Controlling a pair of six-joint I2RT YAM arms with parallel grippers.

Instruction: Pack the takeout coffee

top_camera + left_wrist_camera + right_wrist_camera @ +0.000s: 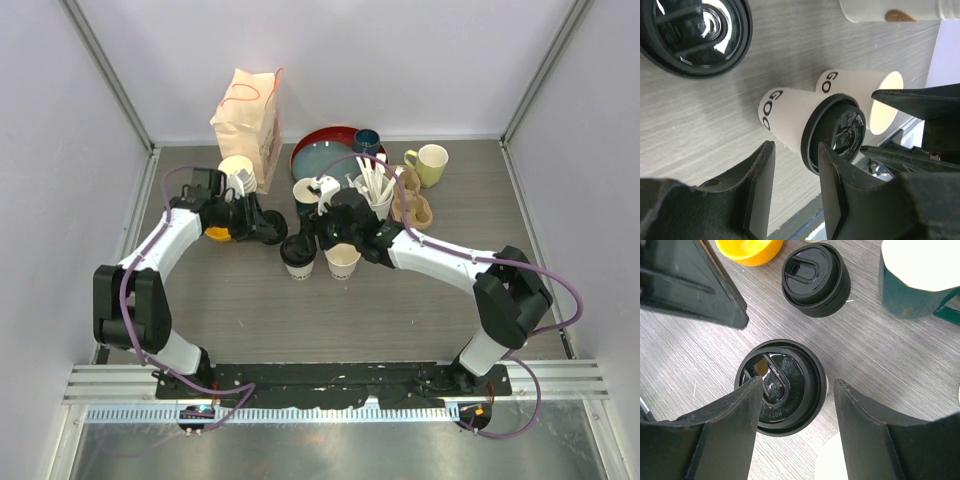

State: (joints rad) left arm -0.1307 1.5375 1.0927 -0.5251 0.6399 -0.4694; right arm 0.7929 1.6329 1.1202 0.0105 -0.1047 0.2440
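The table (pixel 250 320) is crowded, and the two arms meet at one spot near its middle, so the biggest worry is a bump. The left gripper (pixel 795 150) and the right gripper (pixel 797 381) are very near each other. If both go for the same cup, they can hit. Both have their fingers apart and hold nothing. The next worry is the open cup (pixel 343 262). It has no lid, it looks light, and it stands just beside the lidded cup (pixel 298 258), on the side toward the right edge of the table. A finger that swings wide can tip it or push it away. The dark teal mug (pixel 912 285) and the stack of black lids (pixel 815 277) are close too and can get knocked. The smallest worry is the black lid (pixel 782 390) on the lidded cup. I cannot tell if it is on tight, and a squeeze can pop off a loose lid. The lidded cup stands upright near the middle of the table, away from every edge. It is right under the right gripper, with one finger on each side of its lid and some table showing between the lid and one finger. It is just in front of the left gripper's open fingers, not between them.
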